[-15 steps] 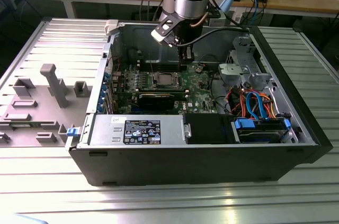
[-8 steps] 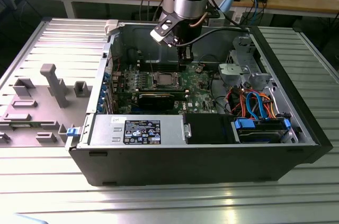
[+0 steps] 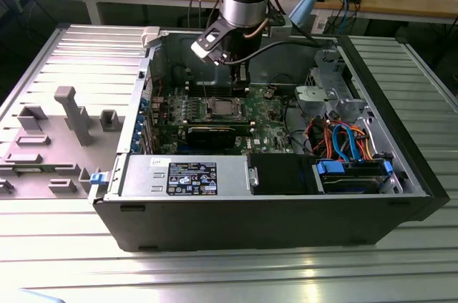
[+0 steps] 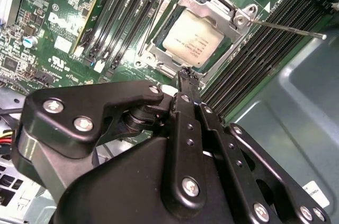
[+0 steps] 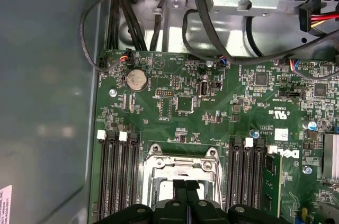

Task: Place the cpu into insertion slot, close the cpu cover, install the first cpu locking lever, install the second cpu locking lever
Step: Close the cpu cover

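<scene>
Work is all around the insertion slot (image 4: 159, 68) on the green motherboard (image 5: 222, 113). My pincer (image 4: 186, 77) hangs just above one edge of the slot. Its two fingers are pressed together with nothing between them. I think they are together so the thin tip can push or hook small things, since I have nothing to carry.

The cpu (image 4: 192, 44) lies flat inside the slot with its grey top facing up. It must lie flat there to fit. The cpu cover (image 4: 209, 8) is down over the slot, and the top of the cpu shows through its big square window. I think the cover is there to press the cpu down and stop it from sliding.

One thin metal lever (image 4: 288, 29) sticks out from a corner of the slot, over the long black memory slots (image 4: 254, 49) beside it. It looks loose and not hooked down, but I cannot be sure from this angle. If so, I judge the cover is only resting, not locked.

The slot is deep inside the open computer case (image 3: 286, 224). The case lies on its side on the counter (image 3: 215, 274), so I can reach the slot from above.
</scene>
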You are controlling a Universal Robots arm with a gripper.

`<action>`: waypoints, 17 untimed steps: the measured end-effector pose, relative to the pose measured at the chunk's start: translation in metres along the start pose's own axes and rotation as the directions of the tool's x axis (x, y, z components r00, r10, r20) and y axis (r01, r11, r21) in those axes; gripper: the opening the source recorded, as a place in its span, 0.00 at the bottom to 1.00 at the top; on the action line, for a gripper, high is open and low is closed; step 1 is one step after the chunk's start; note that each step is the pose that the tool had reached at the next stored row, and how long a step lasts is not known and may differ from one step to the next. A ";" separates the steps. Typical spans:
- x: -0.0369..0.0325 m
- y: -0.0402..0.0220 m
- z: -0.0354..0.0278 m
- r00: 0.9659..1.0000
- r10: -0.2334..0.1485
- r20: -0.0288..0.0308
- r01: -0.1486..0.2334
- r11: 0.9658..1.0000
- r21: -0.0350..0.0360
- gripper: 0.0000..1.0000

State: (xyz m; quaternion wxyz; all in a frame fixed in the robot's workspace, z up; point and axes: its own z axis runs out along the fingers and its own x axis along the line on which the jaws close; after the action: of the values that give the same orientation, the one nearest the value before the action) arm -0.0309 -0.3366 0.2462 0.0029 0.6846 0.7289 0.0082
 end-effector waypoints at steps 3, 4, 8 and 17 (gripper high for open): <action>0.0000 -0.0002 0.0003 1.000 0.000 0.000 0.000 1.000 0.000 0.11; 0.0000 -0.0002 0.0003 1.000 0.000 0.000 0.000 1.000 0.000 0.11; -0.0006 -0.0039 0.0010 1.000 0.000 0.000 0.000 1.000 0.000 0.11; 0.0009 -0.0365 0.0173 1.000 0.000 0.000 0.000 1.000 0.003 0.11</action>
State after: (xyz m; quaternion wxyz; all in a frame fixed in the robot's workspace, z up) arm -0.0671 -0.3379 0.2284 0.0018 0.6846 0.7289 0.0072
